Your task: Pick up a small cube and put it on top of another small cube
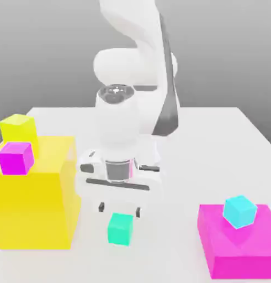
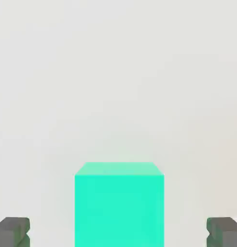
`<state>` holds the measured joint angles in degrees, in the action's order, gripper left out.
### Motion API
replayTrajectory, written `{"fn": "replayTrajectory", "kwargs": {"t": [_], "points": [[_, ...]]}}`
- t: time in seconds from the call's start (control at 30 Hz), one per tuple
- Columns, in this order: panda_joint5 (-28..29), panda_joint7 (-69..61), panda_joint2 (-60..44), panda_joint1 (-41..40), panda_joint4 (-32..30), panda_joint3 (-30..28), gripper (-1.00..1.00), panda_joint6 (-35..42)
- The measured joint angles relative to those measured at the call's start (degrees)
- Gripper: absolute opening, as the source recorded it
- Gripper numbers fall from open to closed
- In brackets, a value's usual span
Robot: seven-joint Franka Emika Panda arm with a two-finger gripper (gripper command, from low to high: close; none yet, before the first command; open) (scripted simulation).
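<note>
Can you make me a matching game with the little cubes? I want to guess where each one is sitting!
Things:
1. small teal-green cube
2. small sky-cyan cube
3. small magenta cube
4. small yellow cube

Places:
A. on the flat magenta block
B. on the white table, below the open gripper
C. on the big yellow block
D. behind the big yellow block

Pairs: 1-B, 2-A, 3-C, 4-C
</note>
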<state>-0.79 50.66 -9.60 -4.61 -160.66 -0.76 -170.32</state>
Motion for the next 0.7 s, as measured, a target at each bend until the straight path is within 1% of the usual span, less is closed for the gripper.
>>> {"fn": "replayTrajectory", "kwargs": {"t": [0.07, 0.1, 0.3, 0.37, 0.57, 0.63, 0.7], "points": [[-0.2, -0.1, -4.2, -0.3, 0.7, 0.3, 0.0, -3.4], [-0.2, -0.1, -5.7, -0.4, 1.0, 0.4, -1.0, -4.7], [0.0, 0.0, -6.5, -0.5, 1.1, 0.5, -1.0, -5.4], [0.2, 0.1, -4.5, -0.5, 0.7, 0.5, -1.0, -3.7], [0.7, 0.4, 7.1, -0.1, -1.1, 0.7, -1.0, 6.1], [0.3, -1.0, 9.4, 2.8, 1.2, 3.7, -1.0, 10.6], [-0.2, -2.9, 11.3, 7.6, 4.2, 6.2, -1.0, 15.5]]}}
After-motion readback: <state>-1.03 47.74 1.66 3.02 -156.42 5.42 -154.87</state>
